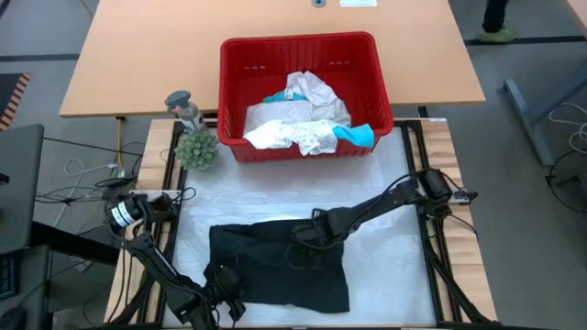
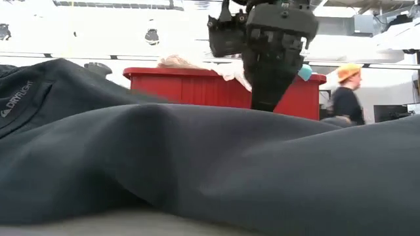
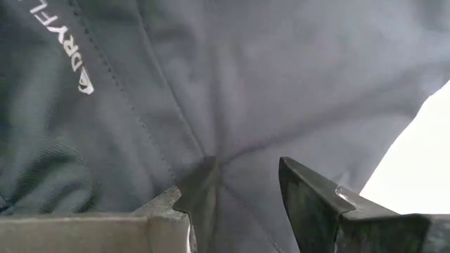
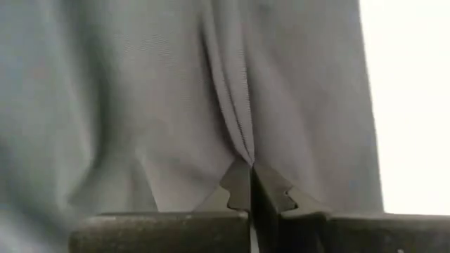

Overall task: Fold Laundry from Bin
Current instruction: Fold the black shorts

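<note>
- While the right gripper [image 4: 251,184] fingers are pinched together on a fold of the black garment [image 1: 275,266], we see the left gripper [image 3: 235,200] part open at its near corner.
- We see the garment lying flat on the desk [image 1: 385,275], with the bin [image 1: 303,50] behind it.

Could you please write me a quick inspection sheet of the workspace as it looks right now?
Surface: white mat on the table, partly covered.
Job's things: black garment spread on the mat; white laundry and teal cloth in the red bin.
Clutter: small green plant and a grey spray bottle left of the bin.
Grippers: right gripper shut, pinching a fold of the black garment; left gripper at the garment's near left edge, jaws apart with a pucker of cloth between them.
Cables: loose cables left of the table.
Surroundings: wooden desk behind; a person far off.
</note>
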